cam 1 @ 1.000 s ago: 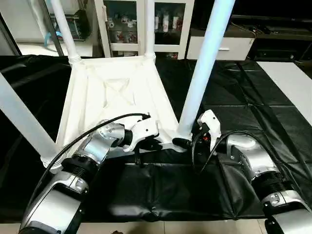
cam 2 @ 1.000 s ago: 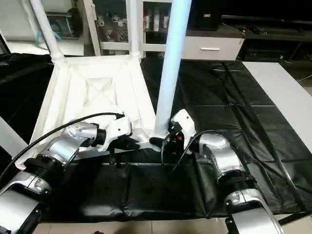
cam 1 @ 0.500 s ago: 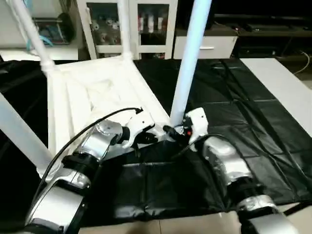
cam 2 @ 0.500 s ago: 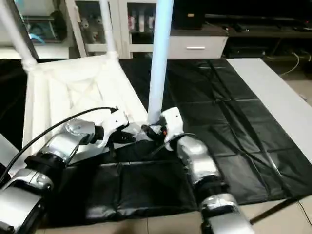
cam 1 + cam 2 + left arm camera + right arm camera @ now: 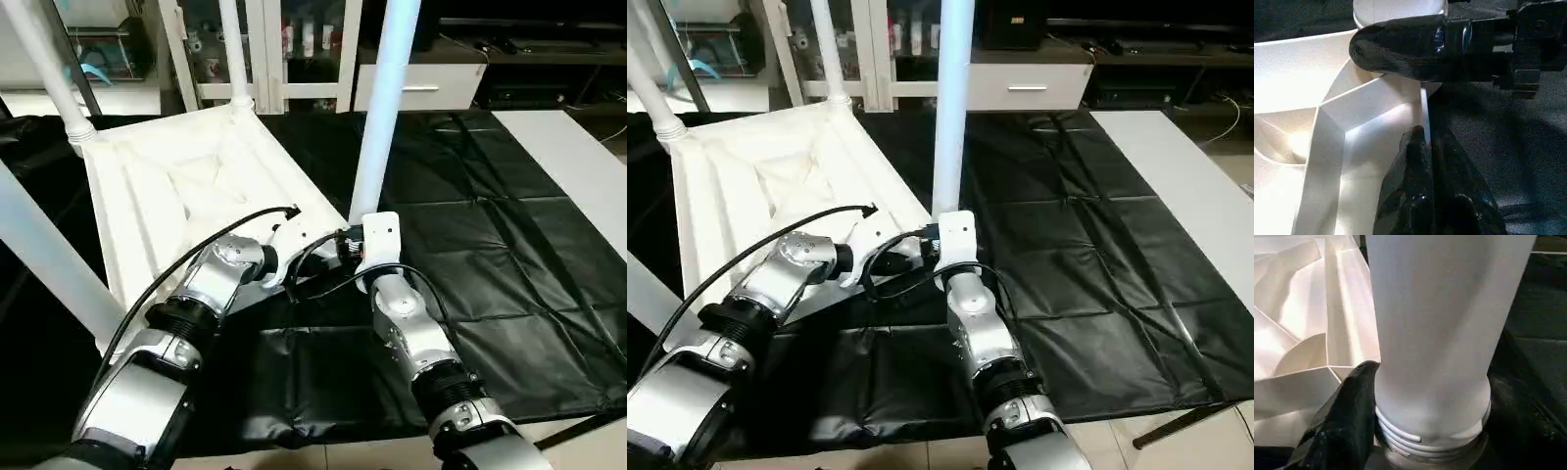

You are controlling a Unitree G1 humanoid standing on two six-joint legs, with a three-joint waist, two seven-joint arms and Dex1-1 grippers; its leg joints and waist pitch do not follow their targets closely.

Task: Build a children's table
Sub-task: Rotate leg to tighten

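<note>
Large white plastic square top (image 5: 196, 186), ribbed underside up on black-covered work table (image 5: 509, 255): left gripper (image 5: 1425, 147) pinching near rim, right gripper (image 5: 1415, 396) clasping near-right white tapered tube leg (image 5: 382, 117) at threaded base; cross-threading risk if tilted.

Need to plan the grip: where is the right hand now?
At the near right corner of the upturned tabletop, the right hand straddles the base of the leg.
</note>
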